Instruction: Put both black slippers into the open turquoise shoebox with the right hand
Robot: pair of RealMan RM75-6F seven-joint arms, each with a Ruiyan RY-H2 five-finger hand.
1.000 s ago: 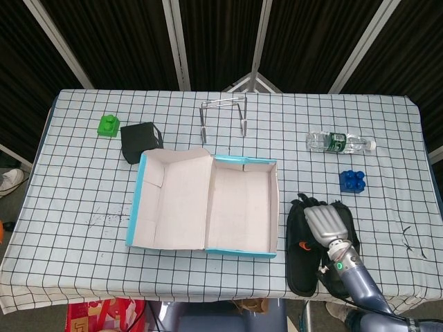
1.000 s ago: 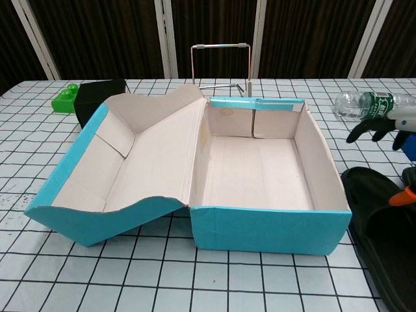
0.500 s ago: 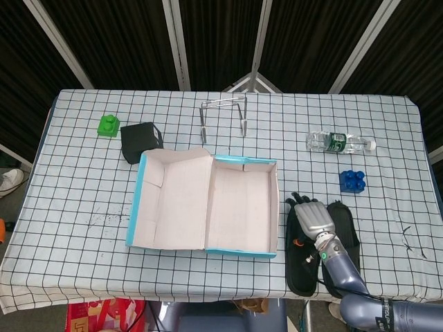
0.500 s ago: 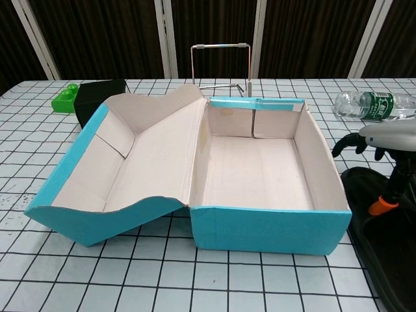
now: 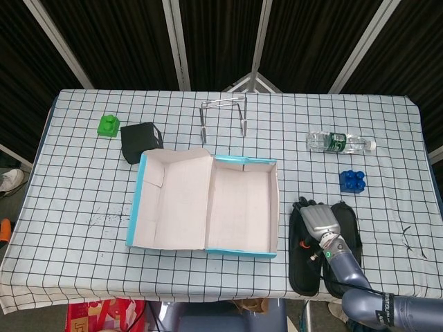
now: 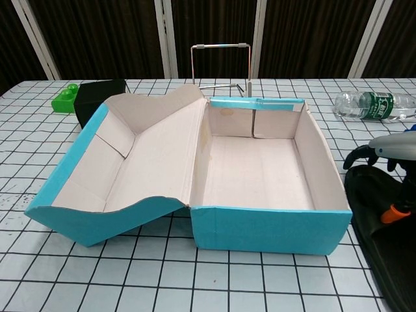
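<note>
Two black slippers lie side by side on the table, right of the box: one [image 5: 302, 268] nearer the box, the other [image 5: 349, 223] beyond it. In the chest view they show as a dark mass [image 6: 383, 244] at the right edge. My right hand [image 5: 320, 220] [image 6: 391, 144] hovers palm down over their far ends, fingers bent downward; no grip shows. The open turquoise shoebox [image 5: 242, 252] [image 6: 266, 231] is empty, its lid folded out to the left. My left hand is not visible.
A water bottle [image 5: 339, 142] [image 6: 367, 104] and a blue brick [image 5: 352, 180] lie behind the slippers. A black box [image 5: 140, 142], a green brick [image 5: 107, 125] and a metal wire rack [image 5: 223, 117] stand at the back. The table's front edge is just below the slippers.
My right hand has shifted a little sideways over the slippers and sunk lower toward them. The slippers have shifted slightly to the right; the box has not moved.
</note>
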